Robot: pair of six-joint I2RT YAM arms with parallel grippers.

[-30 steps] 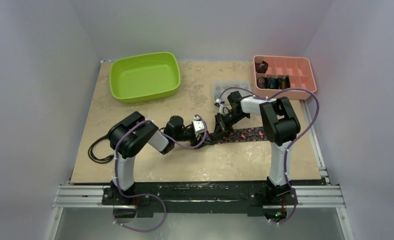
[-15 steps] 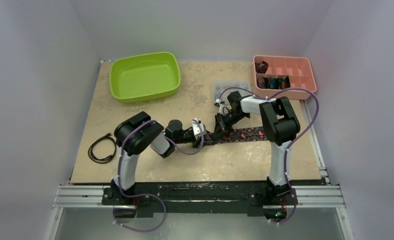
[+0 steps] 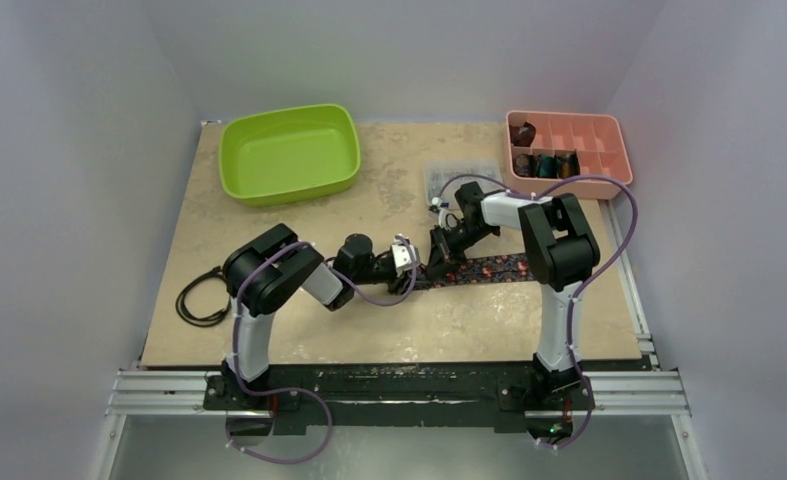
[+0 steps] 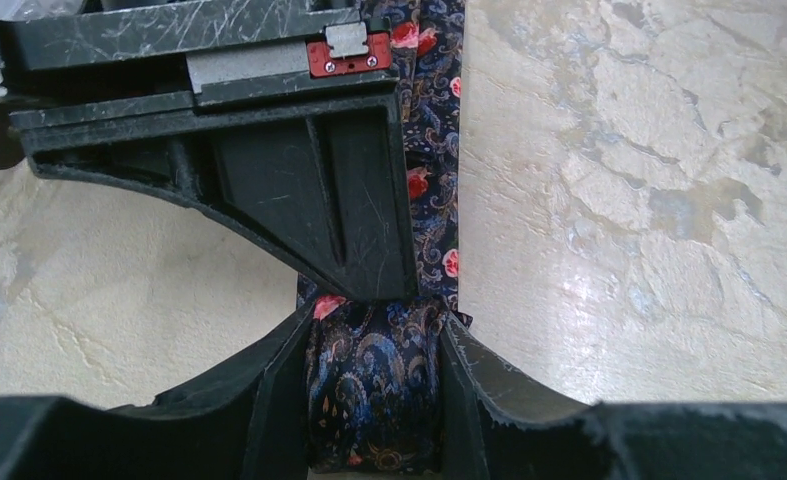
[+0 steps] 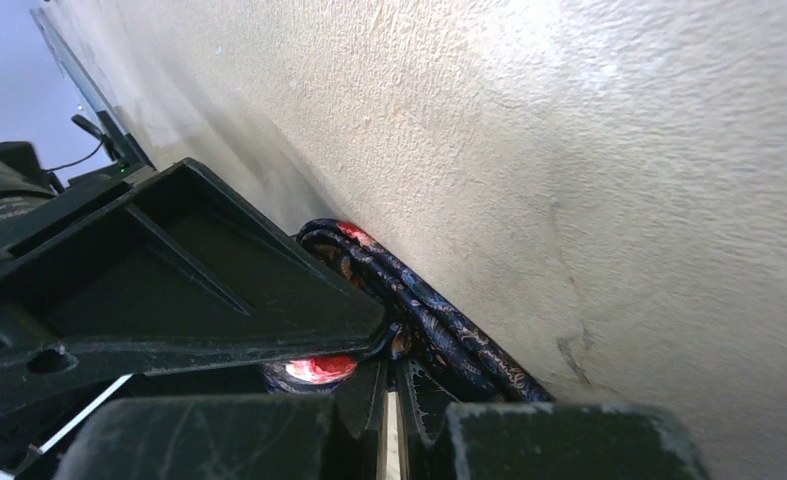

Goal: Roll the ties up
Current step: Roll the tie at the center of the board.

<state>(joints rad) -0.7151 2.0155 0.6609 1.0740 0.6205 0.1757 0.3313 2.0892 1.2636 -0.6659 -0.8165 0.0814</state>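
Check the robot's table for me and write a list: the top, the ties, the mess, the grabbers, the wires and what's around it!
Surface: beige marbled table, no spills seen.
Job's things: patterned tie lies flat, its left end coiled between the grippers; rolled ties sit in the pink tray.
Clutter: green tub, empty; clear box, contents too small to tell.
Grippers: left gripper shut on the tie's coil; right gripper shut, tips at the coil.
Cables: purple cables along both arms; loose black cable near the table's left edge.
Surroundings: plain walls on three sides; metal rails and a black beam along the front edge, a metal rail at the right edge.
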